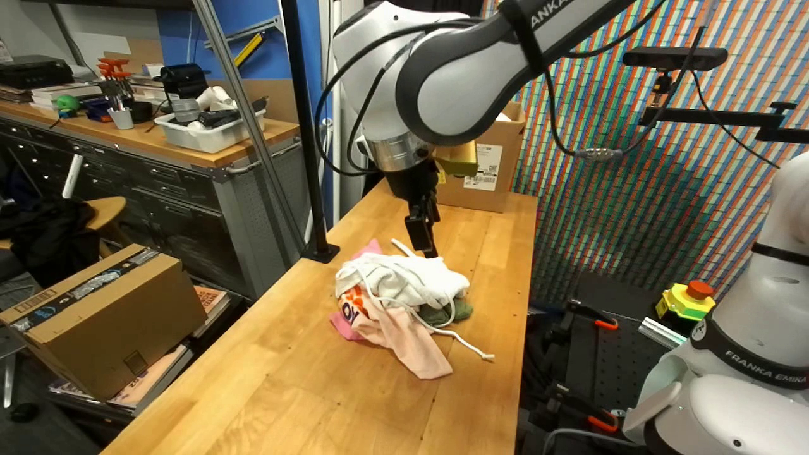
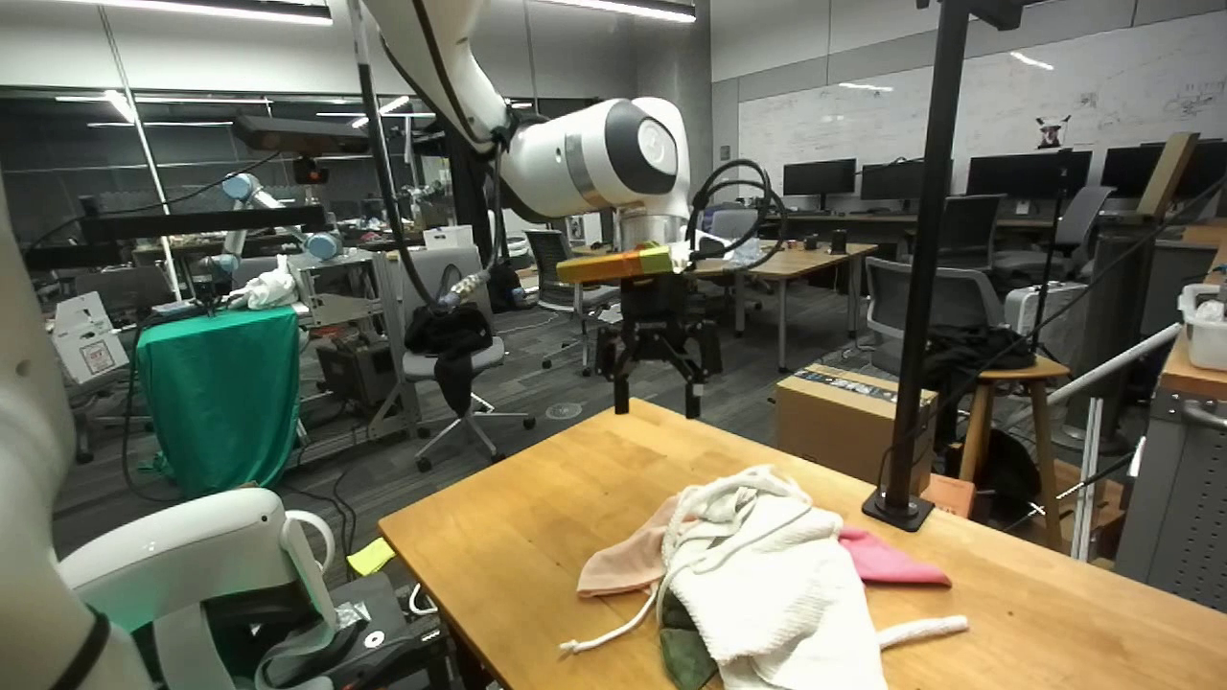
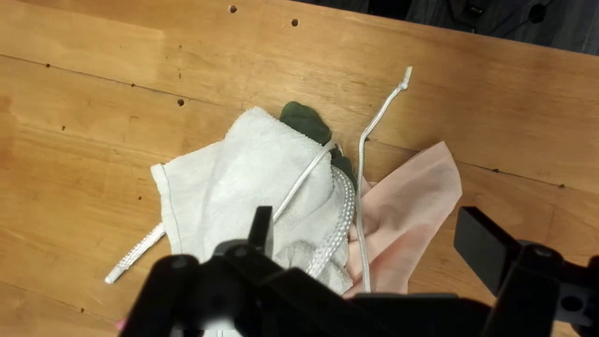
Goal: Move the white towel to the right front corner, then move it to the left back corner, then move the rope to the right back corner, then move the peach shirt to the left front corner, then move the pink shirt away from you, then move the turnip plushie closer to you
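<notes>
The gripper (image 2: 658, 401) hangs above the table (image 3: 93, 135), its fingers spread, nothing between them. Below, apart from it, the white towel (image 3: 266, 164) lies crumpled on top, mid-table rather than in a corner, with strands of rope (image 3: 345, 208) crossing it. The peach shirt (image 3: 412, 196), the pink shirt (image 2: 891, 559) and probably the turnip plushie (image 3: 305, 122), a patch of green, show around its edges. The first step, moving the towel, seems in hand but not begun; next calls for lowering onto a rope-free fold and pinching it.
</notes>
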Motion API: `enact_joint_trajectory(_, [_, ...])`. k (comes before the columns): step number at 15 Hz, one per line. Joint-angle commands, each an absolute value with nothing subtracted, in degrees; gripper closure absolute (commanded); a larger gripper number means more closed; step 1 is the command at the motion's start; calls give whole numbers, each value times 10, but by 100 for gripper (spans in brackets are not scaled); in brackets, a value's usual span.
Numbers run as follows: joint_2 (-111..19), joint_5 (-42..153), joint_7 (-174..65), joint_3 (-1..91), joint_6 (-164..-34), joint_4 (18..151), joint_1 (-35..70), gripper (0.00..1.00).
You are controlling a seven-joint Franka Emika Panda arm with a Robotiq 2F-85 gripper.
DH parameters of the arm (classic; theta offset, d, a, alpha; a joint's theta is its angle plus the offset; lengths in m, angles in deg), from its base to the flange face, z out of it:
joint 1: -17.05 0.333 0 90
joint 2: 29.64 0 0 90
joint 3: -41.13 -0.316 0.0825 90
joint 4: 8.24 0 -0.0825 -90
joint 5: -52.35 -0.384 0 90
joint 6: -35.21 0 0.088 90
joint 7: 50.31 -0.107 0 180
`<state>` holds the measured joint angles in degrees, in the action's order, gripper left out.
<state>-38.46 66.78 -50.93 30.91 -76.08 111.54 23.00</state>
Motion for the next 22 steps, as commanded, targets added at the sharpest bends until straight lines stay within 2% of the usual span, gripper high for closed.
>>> enact_joint_trajectory(1, [-431,694,-492,325,-804,1101,240,0])
enact_joint_trajectory(9, [-535,705,-475,349,-903,1083,237,0])
enact_joint_trajectory(20, [-604,707,-476,376,-933,1046,241,0])
enact_joint_trajectory(21, [-607,707,-476,378,-933,1043,241,2])
enact_joint_trajectory(22, [-609,706,-475,379,-932,1040,240,25])
